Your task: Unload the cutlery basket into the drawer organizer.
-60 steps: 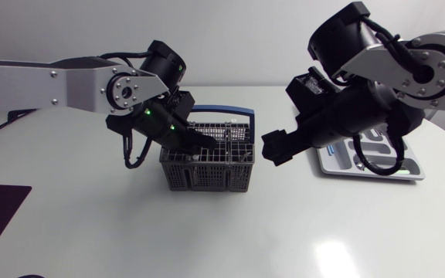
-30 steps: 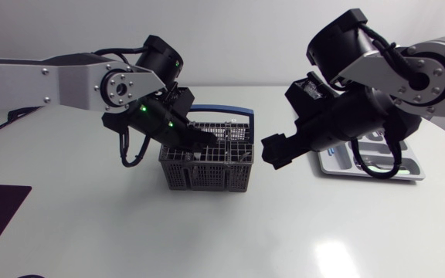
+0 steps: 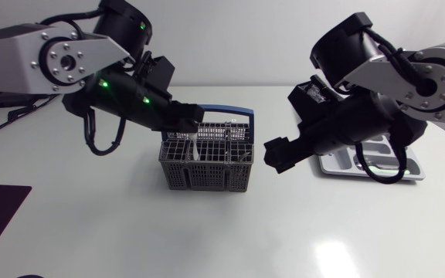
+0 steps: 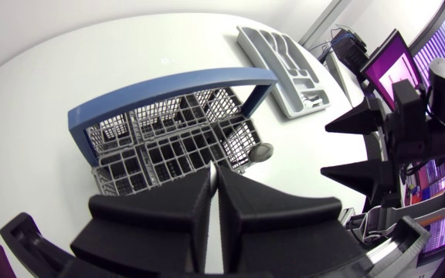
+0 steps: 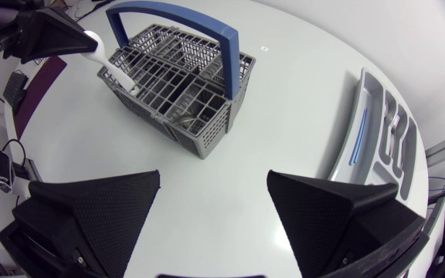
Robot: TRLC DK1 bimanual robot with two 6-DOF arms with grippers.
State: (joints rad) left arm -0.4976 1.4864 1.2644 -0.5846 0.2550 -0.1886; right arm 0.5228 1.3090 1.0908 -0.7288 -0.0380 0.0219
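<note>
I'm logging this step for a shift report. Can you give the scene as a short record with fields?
Left gripper: shut on a white utensil, above the basket
Utensil: lower end inside the basket
Right gripper: open, holding nothing, beside the basket
Organizer: on the table, apart from the basket

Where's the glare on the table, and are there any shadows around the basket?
Head view: one bright glare patch on the table, on its near side; a faint shadow under the cutlery basket. Right wrist view: a glare patch beside the right-hand finger, and a soft shadow at the basket's base.
</note>
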